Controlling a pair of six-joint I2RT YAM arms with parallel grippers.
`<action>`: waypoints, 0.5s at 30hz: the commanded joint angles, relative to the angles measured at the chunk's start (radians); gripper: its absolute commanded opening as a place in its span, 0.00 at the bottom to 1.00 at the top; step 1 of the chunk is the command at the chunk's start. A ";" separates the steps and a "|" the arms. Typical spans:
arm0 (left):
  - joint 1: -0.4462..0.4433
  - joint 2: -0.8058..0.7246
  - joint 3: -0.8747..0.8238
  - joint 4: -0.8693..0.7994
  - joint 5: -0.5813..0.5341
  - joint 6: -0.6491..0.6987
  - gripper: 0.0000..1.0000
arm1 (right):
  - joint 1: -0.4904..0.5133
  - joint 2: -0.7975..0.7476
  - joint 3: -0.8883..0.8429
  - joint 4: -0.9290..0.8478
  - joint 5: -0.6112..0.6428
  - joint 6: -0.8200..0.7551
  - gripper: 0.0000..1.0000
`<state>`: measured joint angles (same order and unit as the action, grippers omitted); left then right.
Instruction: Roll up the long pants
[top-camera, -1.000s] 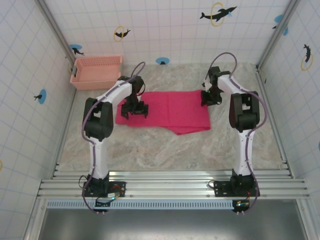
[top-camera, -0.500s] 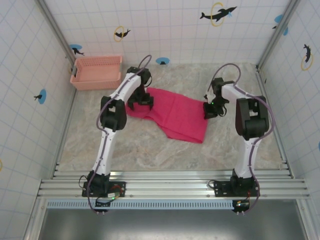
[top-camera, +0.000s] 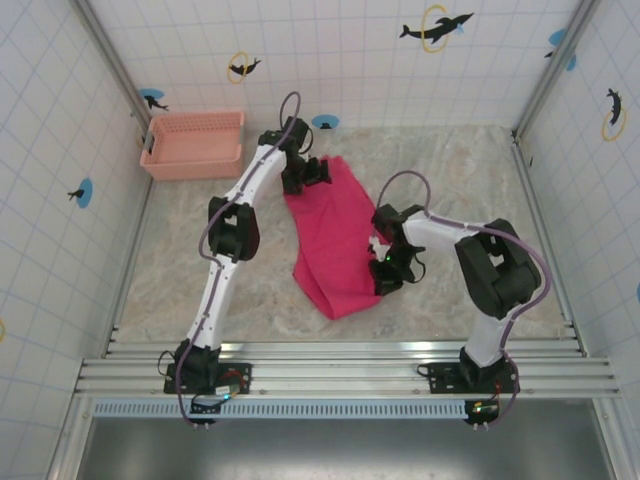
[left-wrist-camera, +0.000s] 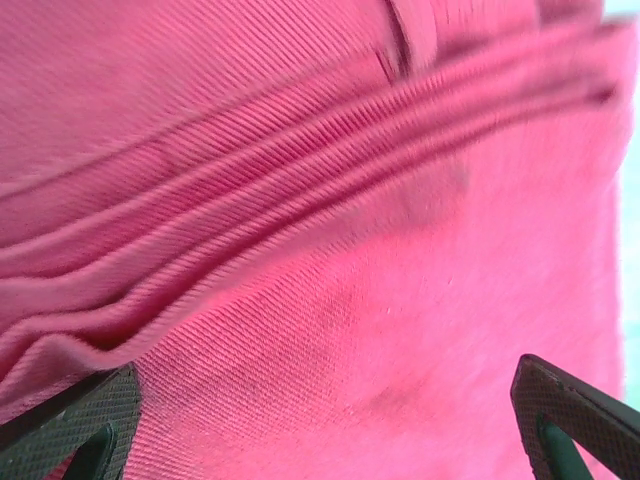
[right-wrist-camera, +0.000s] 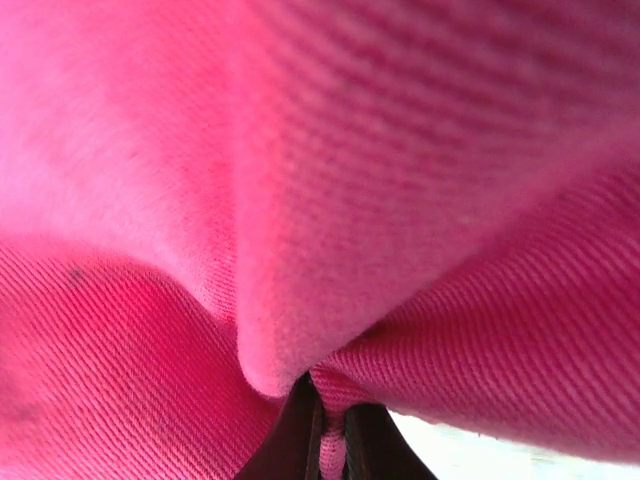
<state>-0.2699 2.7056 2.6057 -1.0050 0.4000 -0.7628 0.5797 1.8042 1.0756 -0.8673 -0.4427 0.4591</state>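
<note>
Long pants (top-camera: 335, 245) on the marbled table (top-camera: 200, 290), folded into a long strip. Runs from the far middle toward the near edge, a little slanted. Left gripper (top-camera: 312, 175) at the far end of the cloth, with fingers (left-wrist-camera: 75, 420) set wide apart and ridged pink fabric filling the space between them. Right gripper (top-camera: 385, 272) at the right edge of the strip, with fingers (right-wrist-camera: 300, 440) pressed together, pinching a raised fold of the fabric. Salmon basket (top-camera: 193, 143) in the far left corner, well apart from the cloth.
</note>
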 joint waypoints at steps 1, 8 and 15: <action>-0.026 0.129 -0.015 0.183 0.139 -0.090 0.97 | 0.074 -0.041 -0.034 -0.015 -0.051 0.089 0.21; -0.015 0.115 -0.018 0.251 0.179 -0.112 0.97 | 0.145 -0.167 0.066 -0.164 -0.012 0.072 0.62; 0.051 -0.018 -0.052 0.217 0.251 0.033 0.97 | 0.134 -0.324 0.150 -0.354 0.175 -0.221 0.65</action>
<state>-0.2588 2.7346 2.5843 -0.7494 0.6277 -0.8070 0.7071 1.5345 1.2045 -1.0950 -0.3866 0.4026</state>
